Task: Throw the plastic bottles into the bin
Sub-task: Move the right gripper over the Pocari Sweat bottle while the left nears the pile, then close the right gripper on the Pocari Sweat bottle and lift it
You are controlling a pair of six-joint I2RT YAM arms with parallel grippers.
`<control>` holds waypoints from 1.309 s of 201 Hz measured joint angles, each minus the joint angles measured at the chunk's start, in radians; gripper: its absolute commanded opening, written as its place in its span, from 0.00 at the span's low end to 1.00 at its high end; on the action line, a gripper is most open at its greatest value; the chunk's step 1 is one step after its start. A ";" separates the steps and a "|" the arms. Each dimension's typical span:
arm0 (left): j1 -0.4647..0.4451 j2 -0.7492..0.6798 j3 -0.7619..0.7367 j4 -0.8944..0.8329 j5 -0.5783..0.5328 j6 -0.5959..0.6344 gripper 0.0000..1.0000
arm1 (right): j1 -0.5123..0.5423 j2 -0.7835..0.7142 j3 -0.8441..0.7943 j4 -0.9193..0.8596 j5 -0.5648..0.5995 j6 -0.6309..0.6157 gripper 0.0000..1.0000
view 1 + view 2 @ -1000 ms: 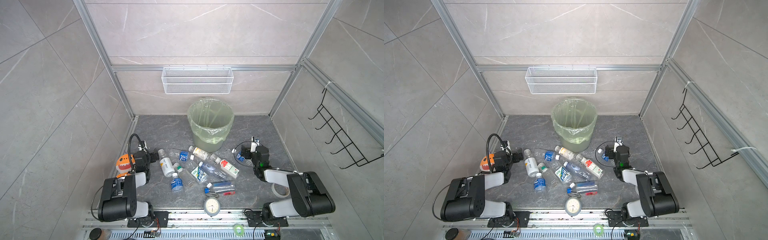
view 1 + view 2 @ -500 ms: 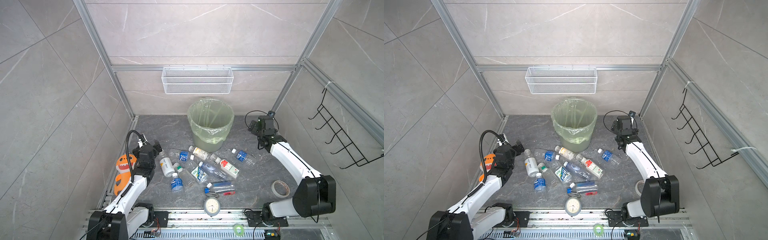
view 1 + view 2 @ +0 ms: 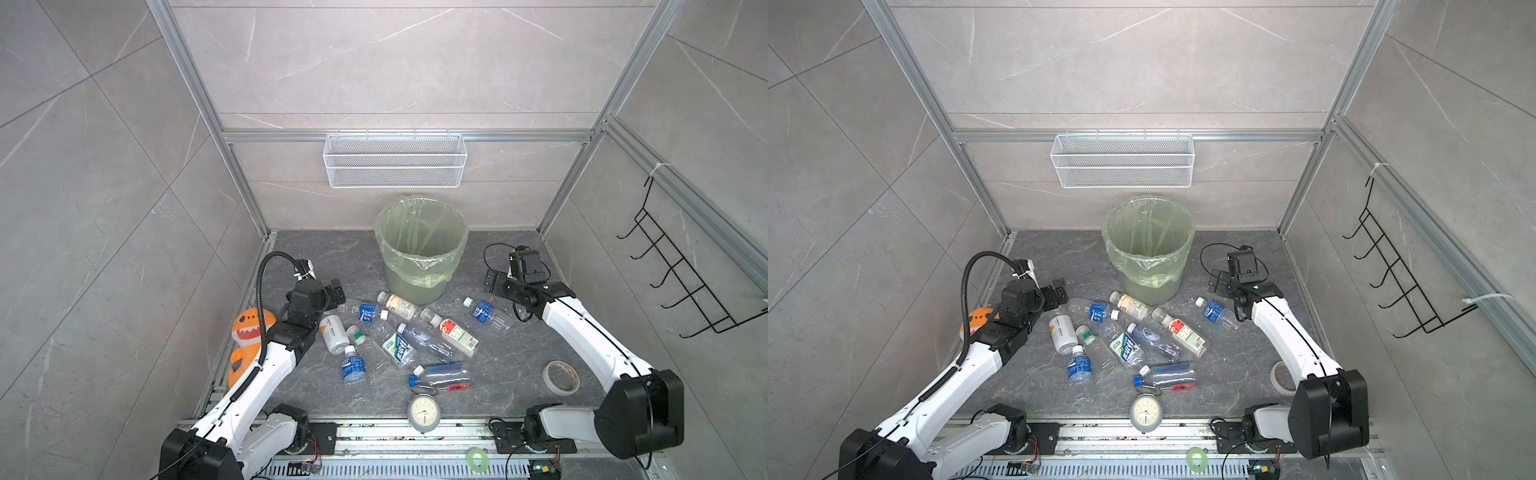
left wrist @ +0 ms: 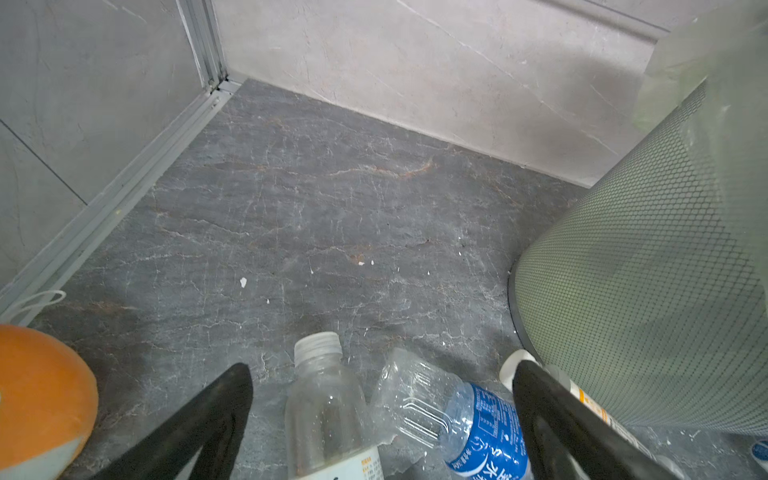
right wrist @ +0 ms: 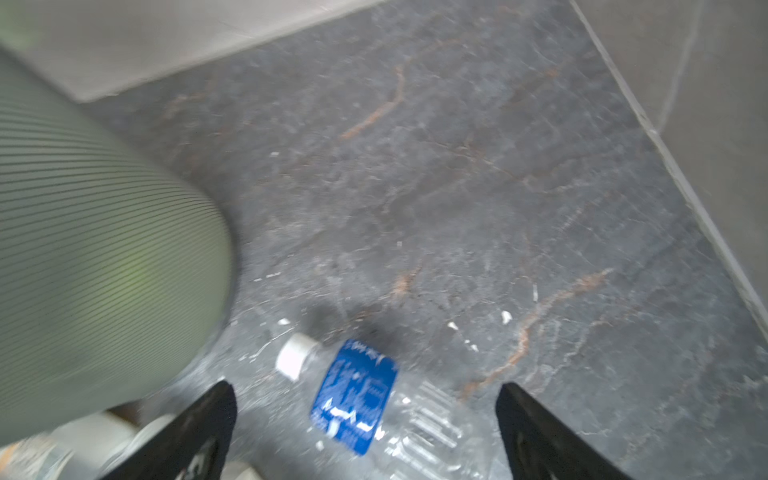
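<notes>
Currently the left gripper (image 4: 382, 415) and right gripper (image 5: 365, 390) both stand spread wide, holding nothing. All bottles (image 3: 399, 336) lie on the marbled grey floor (image 3: 519, 365) just in front of the bin (image 3: 415, 282); none seen inside it. Risks: smooth, round, thin-walled plastic may roll or squirt out of a closing pinch. Left jaws straddle a clear bottle (image 4: 328, 407) and a crumpled blue-label bottle (image 4: 457, 415), so a double or skewed pick looks likely. Mesh bin wall and loose bag liner (image 3: 419, 257) could snag a finger.
</notes>
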 measured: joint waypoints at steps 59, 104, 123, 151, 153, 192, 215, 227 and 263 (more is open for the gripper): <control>-0.009 -0.009 0.004 -0.160 0.046 -0.033 0.95 | 0.077 -0.041 -0.014 -0.093 -0.061 -0.045 1.00; -0.014 -0.074 0.004 -0.216 0.072 -0.047 0.92 | 0.077 0.018 -0.059 -0.115 -0.097 -0.056 1.00; -0.015 -0.087 0.003 -0.227 0.082 -0.051 0.90 | 0.077 0.060 -0.059 -0.116 -0.096 -0.061 1.00; -0.023 -0.088 -0.010 -0.246 0.086 -0.051 0.90 | 0.077 0.109 -0.059 -0.116 -0.083 -0.064 1.00; -0.023 -0.088 -0.011 -0.248 0.086 -0.051 0.90 | 0.077 0.111 -0.059 -0.116 -0.081 -0.065 1.00; -0.029 -0.103 -0.049 -0.268 0.087 -0.052 0.89 | 0.077 0.160 -0.057 -0.116 -0.018 -0.071 1.00; -0.029 -0.106 -0.053 -0.274 0.087 -0.052 0.89 | 0.075 0.195 -0.054 -0.115 -0.001 -0.072 1.00; -0.029 -0.106 -0.053 -0.276 0.087 -0.052 0.89 | 0.072 0.217 -0.052 -0.116 0.002 -0.072 1.00; -0.031 -0.097 -0.053 -0.277 0.091 -0.052 0.89 | 0.066 0.273 -0.026 -0.114 0.018 -0.078 1.00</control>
